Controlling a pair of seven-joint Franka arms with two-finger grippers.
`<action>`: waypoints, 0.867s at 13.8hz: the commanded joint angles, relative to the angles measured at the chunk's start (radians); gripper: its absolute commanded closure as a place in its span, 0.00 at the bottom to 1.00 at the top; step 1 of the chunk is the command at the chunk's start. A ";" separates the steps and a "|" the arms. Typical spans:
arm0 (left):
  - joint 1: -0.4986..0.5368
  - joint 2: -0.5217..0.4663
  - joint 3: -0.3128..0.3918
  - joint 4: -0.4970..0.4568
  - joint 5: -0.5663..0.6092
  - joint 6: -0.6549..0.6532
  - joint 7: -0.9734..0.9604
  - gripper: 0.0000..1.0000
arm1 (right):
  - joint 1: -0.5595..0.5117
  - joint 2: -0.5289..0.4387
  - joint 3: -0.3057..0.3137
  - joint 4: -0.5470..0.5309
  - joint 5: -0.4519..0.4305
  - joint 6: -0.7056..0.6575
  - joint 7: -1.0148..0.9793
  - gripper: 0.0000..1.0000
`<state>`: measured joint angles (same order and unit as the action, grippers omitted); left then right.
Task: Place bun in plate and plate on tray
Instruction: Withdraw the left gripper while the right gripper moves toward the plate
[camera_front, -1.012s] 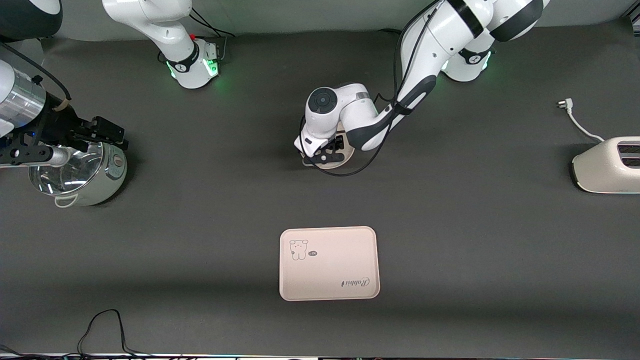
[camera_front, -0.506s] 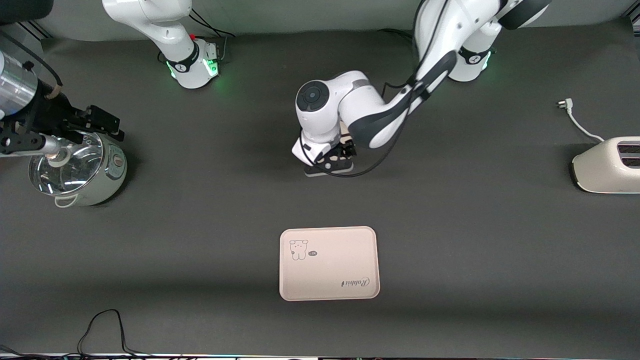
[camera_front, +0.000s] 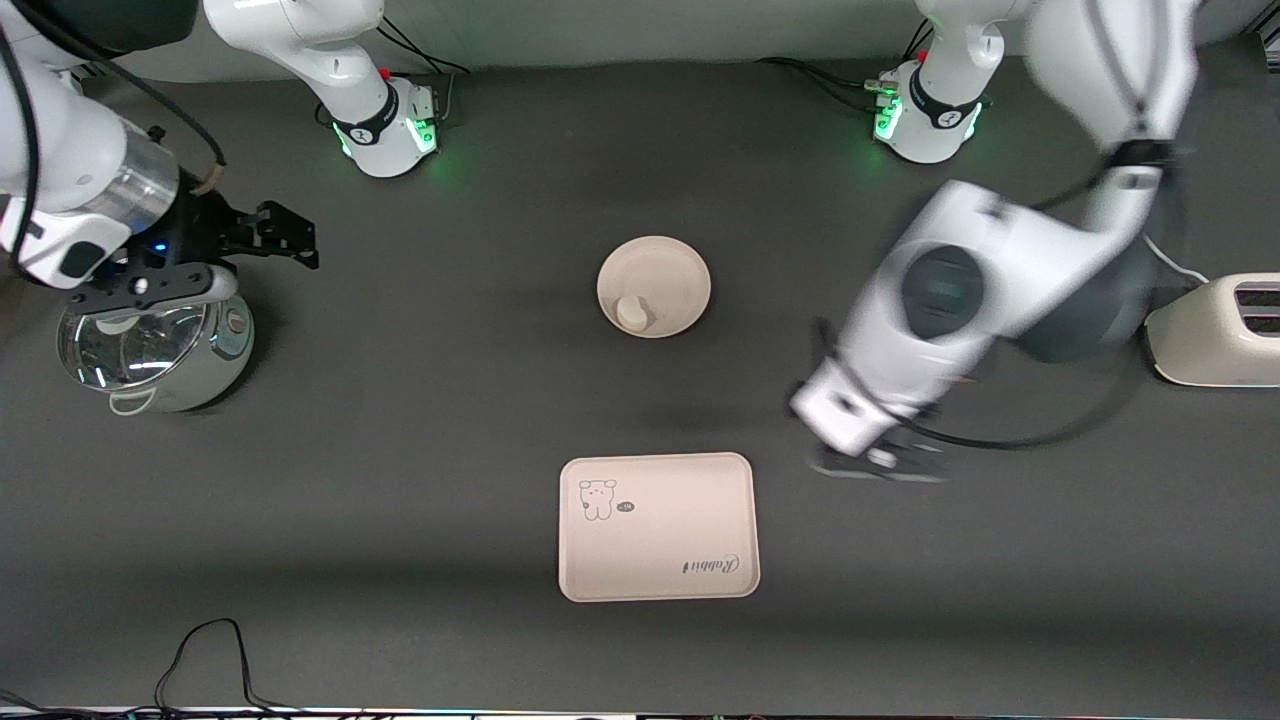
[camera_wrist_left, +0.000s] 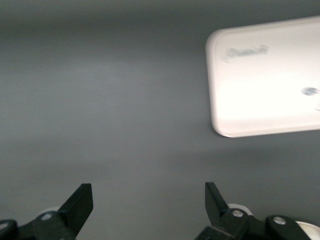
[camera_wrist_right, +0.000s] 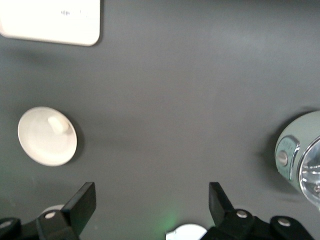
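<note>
The round cream plate (camera_front: 668, 275) stands on the table, farther from the front camera than the tray (camera_front: 657, 527). The small off-white bun (camera_front: 632, 313) lies in the plate, near its rim. My left gripper (camera_front: 880, 458) is open and empty, blurred by motion, over bare table beside the tray toward the left arm's end. The left wrist view shows the open left gripper (camera_wrist_left: 148, 202) and the tray (camera_wrist_left: 265, 80). My right gripper (camera_front: 295, 240) is open and empty, in the air by the pot. The right wrist view shows the open right gripper (camera_wrist_right: 150, 202), the plate (camera_wrist_right: 40, 145), the bun (camera_wrist_right: 58, 124) and a tray corner (camera_wrist_right: 50, 20).
A steel and pale green pot (camera_front: 150, 345) stands at the right arm's end; it also shows in the right wrist view (camera_wrist_right: 302, 160). A white toaster (camera_front: 1215, 330) with its plug and cord (camera_front: 1150, 235) stands at the left arm's end. A black cable (camera_front: 210, 650) lies near the front edge.
My left gripper has left the plate and swung toward the left arm's end, to beside the tray. The bun now lies uncovered in the plate. My right gripper has shifted a little by the pot.
</note>
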<state>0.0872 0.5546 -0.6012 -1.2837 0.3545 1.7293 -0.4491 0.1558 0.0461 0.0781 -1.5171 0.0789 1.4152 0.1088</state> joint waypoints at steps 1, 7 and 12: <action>0.087 -0.057 -0.009 -0.022 -0.063 -0.071 0.050 0.00 | 0.004 0.012 -0.011 -0.004 0.144 -0.050 -0.020 0.00; 0.266 -0.223 0.015 -0.133 -0.234 -0.067 0.168 0.00 | 0.008 0.003 -0.051 -0.223 0.504 0.134 -0.037 0.00; 0.246 -0.462 0.176 -0.364 -0.330 0.039 0.170 0.00 | 0.068 -0.008 -0.051 -0.591 0.764 0.472 -0.320 0.00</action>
<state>0.3396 0.2283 -0.4787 -1.5157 0.0525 1.7333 -0.2998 0.2050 0.0722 0.0358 -1.9393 0.7140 1.7686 -0.0725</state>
